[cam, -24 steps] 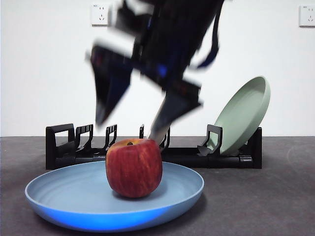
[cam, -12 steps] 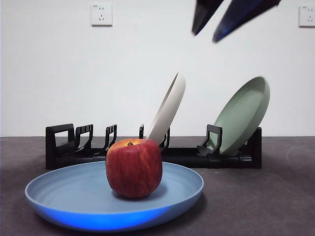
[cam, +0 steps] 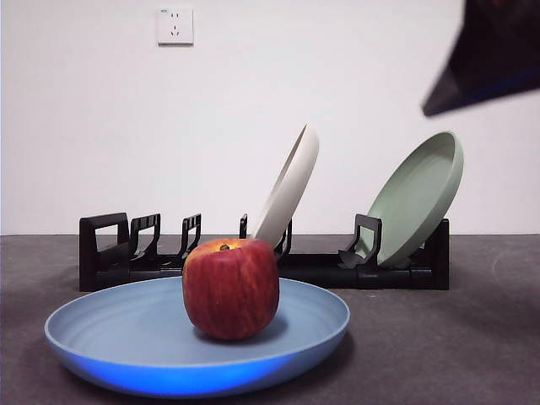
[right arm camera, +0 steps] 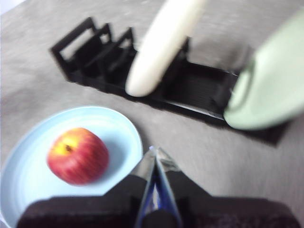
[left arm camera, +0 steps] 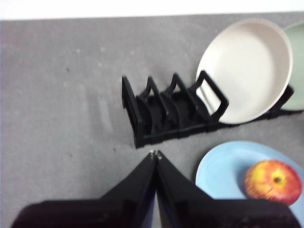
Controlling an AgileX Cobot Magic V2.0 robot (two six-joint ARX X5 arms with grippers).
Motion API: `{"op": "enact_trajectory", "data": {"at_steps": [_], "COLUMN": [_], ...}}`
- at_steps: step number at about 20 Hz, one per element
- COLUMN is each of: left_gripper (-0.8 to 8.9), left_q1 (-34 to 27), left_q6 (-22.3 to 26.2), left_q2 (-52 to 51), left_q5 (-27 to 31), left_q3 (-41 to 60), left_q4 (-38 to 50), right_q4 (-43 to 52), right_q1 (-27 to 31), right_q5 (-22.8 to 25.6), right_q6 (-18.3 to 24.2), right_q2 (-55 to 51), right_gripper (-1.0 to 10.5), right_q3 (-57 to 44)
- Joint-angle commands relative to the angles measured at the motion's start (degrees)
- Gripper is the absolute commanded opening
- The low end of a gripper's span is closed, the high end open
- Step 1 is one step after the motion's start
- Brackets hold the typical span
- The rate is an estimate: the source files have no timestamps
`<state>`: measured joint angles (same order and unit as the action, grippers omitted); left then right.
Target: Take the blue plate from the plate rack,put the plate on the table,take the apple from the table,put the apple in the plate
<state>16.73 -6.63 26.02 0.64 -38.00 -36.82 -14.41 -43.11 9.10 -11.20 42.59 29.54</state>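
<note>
The red apple (cam: 230,288) sits in the middle of the light-blue plate (cam: 118,337), which lies flat on the dark grey table (cam: 456,337) in front of the black plate rack (cam: 135,253). The apple (right arm camera: 78,155) and blue plate (right arm camera: 118,130) also show in the right wrist view, and in the left wrist view the apple (left arm camera: 273,181) and plate (left arm camera: 223,166). My right gripper (right arm camera: 155,152) is shut and empty, high above the table to the right of the plate; it shows as a dark tip (cam: 494,59) at the front view's top right. My left gripper (left arm camera: 155,155) is shut and empty, above bare table left of the rack.
A cream-white plate (cam: 289,187) and a sage-green plate (cam: 419,198) lean in the rack's slots. The rack's left slots stand without plates. A white wall with sockets (cam: 175,25) rises behind the table.
The dark arm that hung over the apple one second ago has lifted up and away to the top right. The apple and blue plate have not moved.
</note>
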Motion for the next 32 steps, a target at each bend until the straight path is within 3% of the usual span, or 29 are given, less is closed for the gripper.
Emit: {"op": "enact_trajectory", "data": {"at_steps": [1,6,18,21,26,32], "left_gripper": [-0.08,-0.03,-0.03,-0.03,-0.03,-0.03], "left_q1": [0.15,0.15,0.15,-1.73,-9.40,-15.65], "left_q6": [-0.87,-7.74,-7.74,-0.22,9.46,11.41], "left_q2": [-3.85,-5.64,-5.55,-7.30,-13.77,-22.64], "left_q5": [-1.05,-3.93,-3.78,-1.44,-2.62,-2.91], "left_q3": [6.27,9.22,9.22,9.25,15.21,29.94], "left_q4": [3.69,5.86,5.70,6.51,13.79,25.29], "right_q4": [1.51,1.51,1.49,1.49,1.49,1.49], "right_q1": [0.02,0.02,0.02,0.02,0.02,0.02], "right_q5": [0.42,1.77,1.77,1.77,1.77,1.77], "right_q6": [-2.75,-2.86,-2.86,-2.86,-2.86,-2.86], "right_q2": [-3.93,-6.29,-6.29,-6.29,-6.27,-6.27], "right_gripper": [-0.1,0.0,0.0,0.0,0.0,0.0], "right_q3": [-4.92,-5.90,-5.90,-5.90,-5.90,-5.90]}}
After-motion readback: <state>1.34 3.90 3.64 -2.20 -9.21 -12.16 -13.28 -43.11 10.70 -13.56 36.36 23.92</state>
